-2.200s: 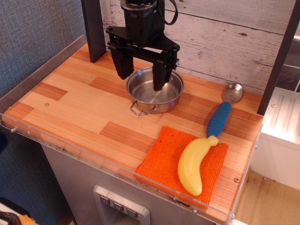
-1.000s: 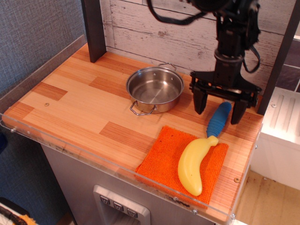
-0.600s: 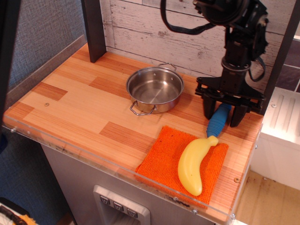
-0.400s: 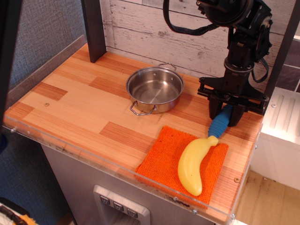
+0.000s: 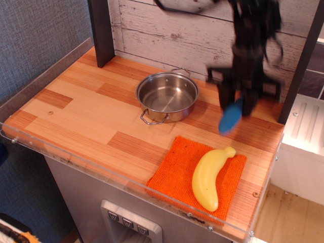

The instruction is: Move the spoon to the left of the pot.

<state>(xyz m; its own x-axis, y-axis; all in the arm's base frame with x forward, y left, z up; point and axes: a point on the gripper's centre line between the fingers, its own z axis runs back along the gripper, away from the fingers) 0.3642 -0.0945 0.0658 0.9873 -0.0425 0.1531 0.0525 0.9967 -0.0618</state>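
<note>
The spoon shows only its blue ribbed handle, hanging down and blurred, lifted off the table to the right of the pot. Its silver bowl is hidden behind the gripper. My black gripper is blurred by motion and is shut on the spoon's upper part, above the table's back right. The steel pot with wire loop handles stands empty at the table's back middle, apart from the spoon.
A yellow banana lies on an orange cloth at the front right. A dark post stands at the back left, a plank wall behind. A clear plastic rim edges the front.
The gripper moved from over the pot to the spoon at the right, came down, closed on it, and has now lifted it off the table, a little leftward.
</note>
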